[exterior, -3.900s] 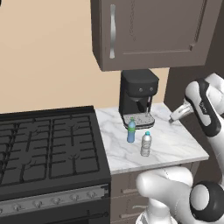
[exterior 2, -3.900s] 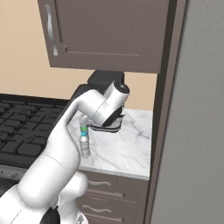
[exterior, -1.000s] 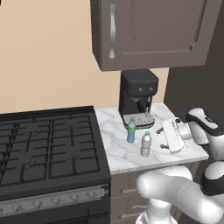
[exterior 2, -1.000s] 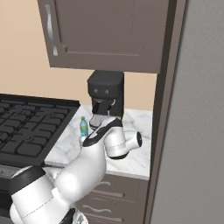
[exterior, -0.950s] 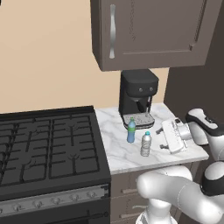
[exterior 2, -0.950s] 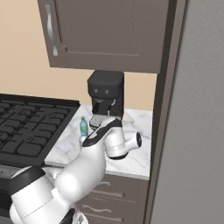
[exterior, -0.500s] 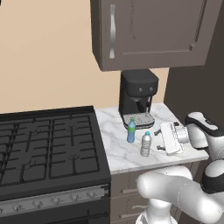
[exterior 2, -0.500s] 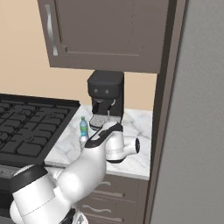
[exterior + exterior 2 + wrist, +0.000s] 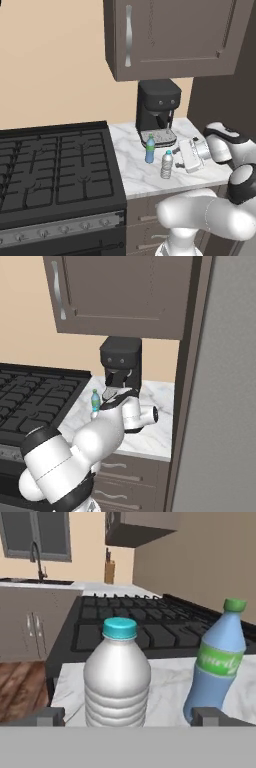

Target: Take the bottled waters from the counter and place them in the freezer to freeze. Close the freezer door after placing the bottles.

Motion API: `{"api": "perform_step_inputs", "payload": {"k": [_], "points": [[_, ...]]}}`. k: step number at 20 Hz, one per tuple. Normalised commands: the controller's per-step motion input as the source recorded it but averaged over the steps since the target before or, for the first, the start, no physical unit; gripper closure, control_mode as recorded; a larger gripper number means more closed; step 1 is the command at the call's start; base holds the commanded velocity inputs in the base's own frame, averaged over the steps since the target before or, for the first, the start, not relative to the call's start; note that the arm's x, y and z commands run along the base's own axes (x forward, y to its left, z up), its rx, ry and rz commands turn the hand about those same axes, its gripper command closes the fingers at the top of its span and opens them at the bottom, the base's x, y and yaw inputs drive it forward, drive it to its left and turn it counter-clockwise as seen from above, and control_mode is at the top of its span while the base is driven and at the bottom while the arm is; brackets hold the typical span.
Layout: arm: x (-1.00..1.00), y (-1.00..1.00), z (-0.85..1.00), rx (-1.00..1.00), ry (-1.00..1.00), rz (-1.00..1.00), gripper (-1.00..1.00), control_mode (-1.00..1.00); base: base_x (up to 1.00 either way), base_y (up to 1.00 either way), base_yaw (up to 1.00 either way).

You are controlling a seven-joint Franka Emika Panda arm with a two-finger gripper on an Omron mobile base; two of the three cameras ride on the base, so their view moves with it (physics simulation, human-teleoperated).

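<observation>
Two bottled waters stand on the white marble counter point(image 9: 135, 172) in front of a coffee machine. The clear greyish bottle point(image 9: 167, 164) point(image 9: 117, 682) stands nearer the counter's front. The translucent blue one point(image 9: 150, 149) point(image 9: 95, 400) point(image 9: 215, 662) is just behind it to the left. My gripper point(image 9: 176, 159) point(image 9: 127, 717) lies low over the counter, pointing at the clear bottle from the right, open. In the hand view the clear bottle stands between the two wide-apart fingertips point(image 9: 47, 716), untouched. The grey freezer point(image 9: 230, 386) is at the right edge.
A black coffee machine point(image 9: 157, 111) stands at the back of the counter, close behind the bottles. The black gas stove point(image 9: 55, 170) borders the counter on the left. A dark wall cabinet point(image 9: 170, 35) hangs overhead. Drawers point(image 9: 130, 476) sit under the counter.
The gripper has slid a little closer to the clear bottle, staying open. Earlier the arm was raised higher by the coffee machine. Both bottles have stayed put.
</observation>
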Motion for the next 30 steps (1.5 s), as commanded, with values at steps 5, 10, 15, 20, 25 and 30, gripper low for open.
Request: {"api": "perform_step_inputs", "payload": {"k": [5,10,15,20,25,30], "points": [[-0.02,0.00,-0.13,0.00,0.07,0.01,-1.00,-1.00,0.00,0.00,0.00],[-0.03,0.08,-0.05,0.00,0.05,0.02,-1.00,-1.00,0.00,0.00,0.00],[0.00,0.15,0.00,0.00,0.03,0.03,-1.00,-1.00,0.00,0.00,0.00],[0.00,0.17,0.00,0.00,0.06,0.04,-1.00,-1.00,0.00,0.00,0.00],[0.00,0.15,0.00,0.00,0.05,0.02,-1.00,-1.00,0.00,0.00,0.00],[0.00,0.29,-0.03,0.00,0.04,0.03,-1.00,-1.00,0.00,0.00,0.00]]}}
